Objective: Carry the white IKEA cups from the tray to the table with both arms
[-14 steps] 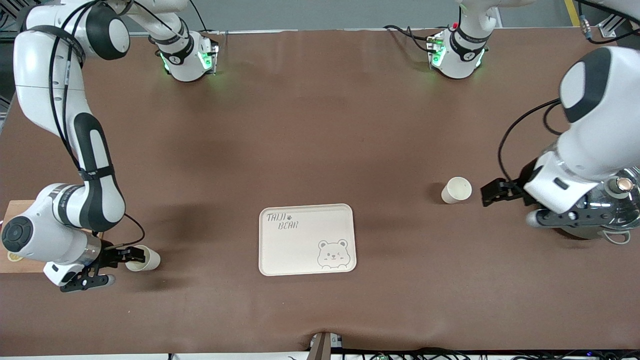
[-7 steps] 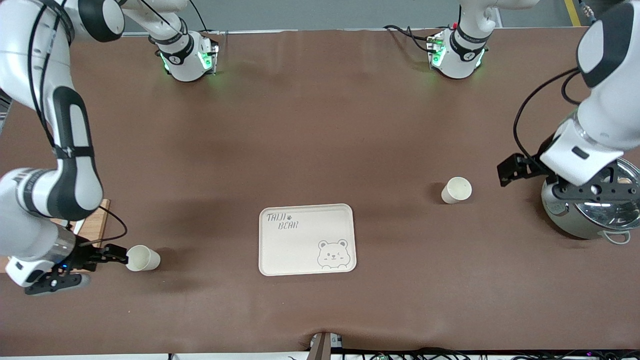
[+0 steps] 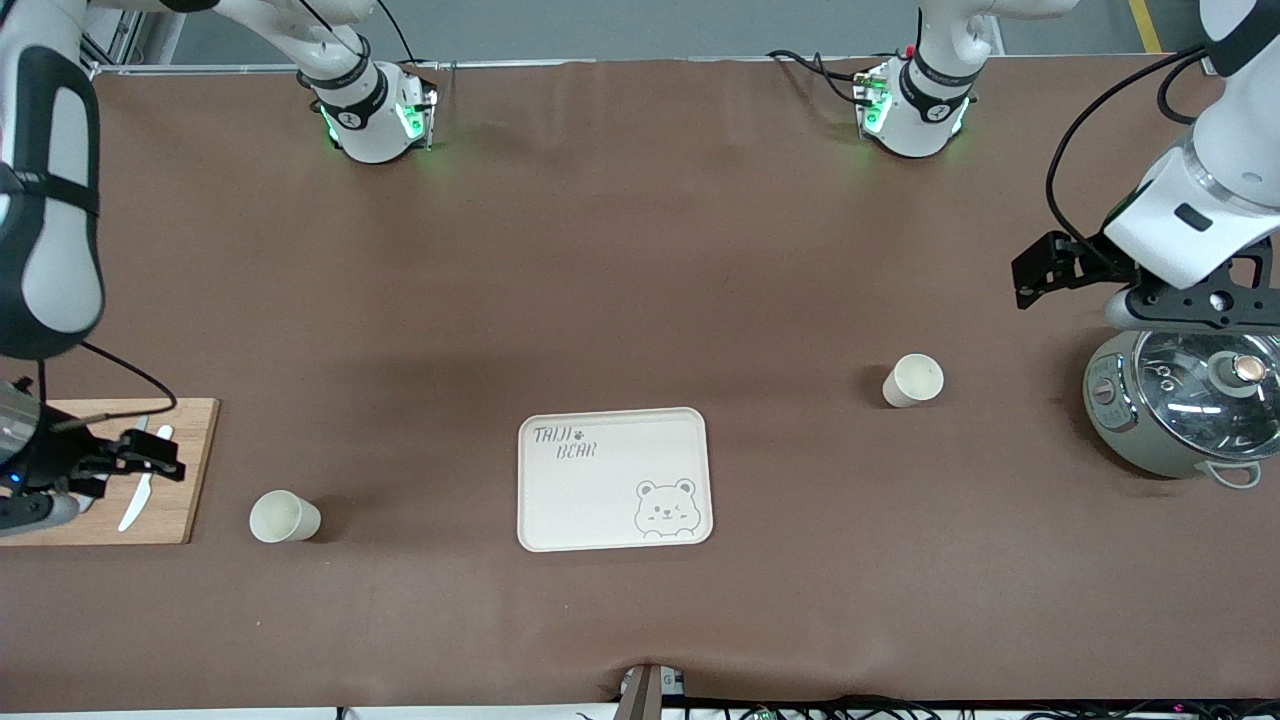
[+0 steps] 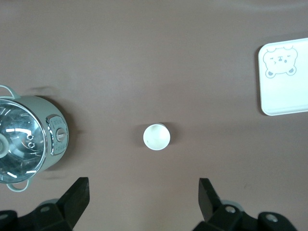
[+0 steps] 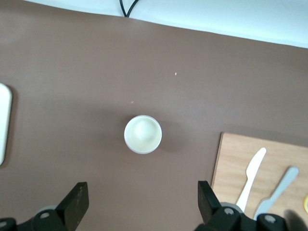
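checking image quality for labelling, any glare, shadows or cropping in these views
Front view: bright reflections on the round silver pot's glass lid, soft shadows beside both small cream-white cups, and the right arm is cut off at the frame edge. Left wrist view: the same lid glares. Right wrist view: even light, no glare.

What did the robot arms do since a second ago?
Both arms pulled back from the cups. The right end effector let go of its cup and now hangs open over the wooden board. The left end effector, open, rose away from the other cup. Cups and tray stayed put.
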`<action>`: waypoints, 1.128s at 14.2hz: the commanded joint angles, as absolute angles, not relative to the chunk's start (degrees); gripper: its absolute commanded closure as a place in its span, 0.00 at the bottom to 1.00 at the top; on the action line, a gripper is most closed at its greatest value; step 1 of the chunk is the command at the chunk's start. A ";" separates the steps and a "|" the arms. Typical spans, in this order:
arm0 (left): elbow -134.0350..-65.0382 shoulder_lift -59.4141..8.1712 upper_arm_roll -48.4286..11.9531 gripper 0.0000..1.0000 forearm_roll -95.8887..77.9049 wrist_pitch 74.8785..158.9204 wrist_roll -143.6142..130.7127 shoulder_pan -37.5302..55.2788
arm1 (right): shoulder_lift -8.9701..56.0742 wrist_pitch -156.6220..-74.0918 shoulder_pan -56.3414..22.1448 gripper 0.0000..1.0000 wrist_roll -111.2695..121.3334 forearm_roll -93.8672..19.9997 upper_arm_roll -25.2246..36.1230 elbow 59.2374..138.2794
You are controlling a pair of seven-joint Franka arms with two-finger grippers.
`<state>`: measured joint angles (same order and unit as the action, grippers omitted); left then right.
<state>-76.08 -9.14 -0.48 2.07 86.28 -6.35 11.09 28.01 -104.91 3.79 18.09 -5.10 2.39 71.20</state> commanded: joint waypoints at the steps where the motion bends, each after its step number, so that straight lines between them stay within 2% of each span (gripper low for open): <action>1: -79.19 -6.77 -1.05 0.00 1.32 86.57 -5.19 10.55 | 22.78 -100.83 3.78 0.00 16.53 -3.96 2.37 73.12; 6: -87.00 -2.90 -0.88 0.00 1.41 92.45 -3.96 10.02 | 15.92 -94.14 2.73 0.00 6.95 -0.44 2.11 73.30; 12: -86.13 -4.83 -0.79 0.00 1.41 93.60 -3.87 9.93 | 10.03 -84.57 1.58 0.00 -4.29 -0.44 1.93 74.09; 16: -86.31 -6.85 -0.62 0.00 -0.08 93.60 -3.25 9.93 | 2.31 -86.90 1.49 0.00 -4.31 -0.44 1.93 83.82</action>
<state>-85.85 -6.23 -0.58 1.48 92.83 -4.44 10.40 8.40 -83.93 1.68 -3.13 -1.41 2.03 75.53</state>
